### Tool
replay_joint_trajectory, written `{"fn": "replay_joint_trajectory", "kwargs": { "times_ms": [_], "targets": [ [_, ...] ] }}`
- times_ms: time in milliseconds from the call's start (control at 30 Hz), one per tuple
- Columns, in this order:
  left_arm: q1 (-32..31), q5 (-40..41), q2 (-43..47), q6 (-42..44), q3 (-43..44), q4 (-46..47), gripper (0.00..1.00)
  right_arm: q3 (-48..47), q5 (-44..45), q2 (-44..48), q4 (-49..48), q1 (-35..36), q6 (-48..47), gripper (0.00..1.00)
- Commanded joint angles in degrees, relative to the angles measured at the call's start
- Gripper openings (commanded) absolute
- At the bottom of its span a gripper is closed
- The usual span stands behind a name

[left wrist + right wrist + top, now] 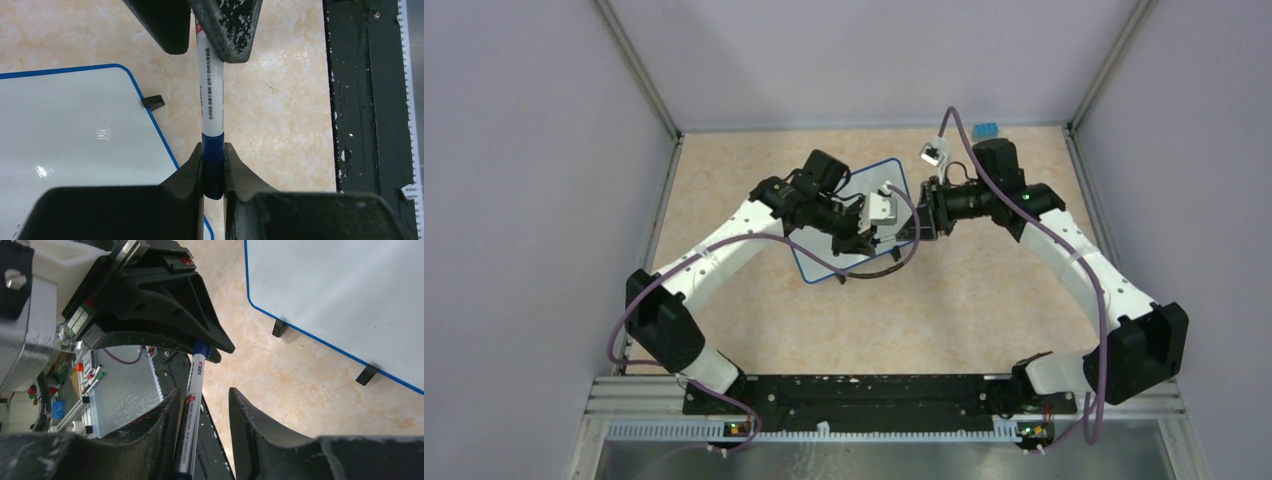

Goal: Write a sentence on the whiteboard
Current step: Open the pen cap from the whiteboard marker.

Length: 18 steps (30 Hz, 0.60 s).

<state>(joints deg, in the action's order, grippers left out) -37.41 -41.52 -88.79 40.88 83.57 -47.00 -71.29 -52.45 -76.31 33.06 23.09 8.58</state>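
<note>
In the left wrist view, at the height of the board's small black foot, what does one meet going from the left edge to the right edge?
whiteboard → black foot → marker → black base rail → white toothed strip

the left arm [724, 245] and right arm [1079, 262] have white curved links between black joint housings. a purple cable [1106, 340] loops along each one. the shoulder blocks [664, 322] are boxy and matte black. a small green light [1027, 197] glows on the right arm. the left gripper [213, 170] has black wedge-shaped fingers [185, 175]. those of the right gripper [205, 415] are black too, scuffed with pale scratches and specks. a white mount [55, 257] with a slotted screw [15, 277] sits behind the left gripper, with small red marks on the black body.
</note>
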Motion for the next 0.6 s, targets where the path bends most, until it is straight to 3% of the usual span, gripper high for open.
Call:
{"fn": "replay_joint_trajectory", "kwargs": {
  "times_ms": [0, 467, 567],
  "targets": [
    [-2.05, 1.31, -0.22, 3.42, 2.43, -1.74, 0.00, -1.82, 1.26, -0.79, -0.09, 1.51, 0.38, 0.37],
    [-3.29, 4.22, -1.94, 3.50, 4.41, -2.75, 0.00, -0.38, 1.25, -1.38, 1.18, 4.06, -0.97, 0.21],
    [-3.29, 4.19, -2.08, 3.33, 4.47, -2.83, 0.00, -0.46, 1.70, -1.29, 1.44, 4.20, -1.27, 0.09]
  ]
}}
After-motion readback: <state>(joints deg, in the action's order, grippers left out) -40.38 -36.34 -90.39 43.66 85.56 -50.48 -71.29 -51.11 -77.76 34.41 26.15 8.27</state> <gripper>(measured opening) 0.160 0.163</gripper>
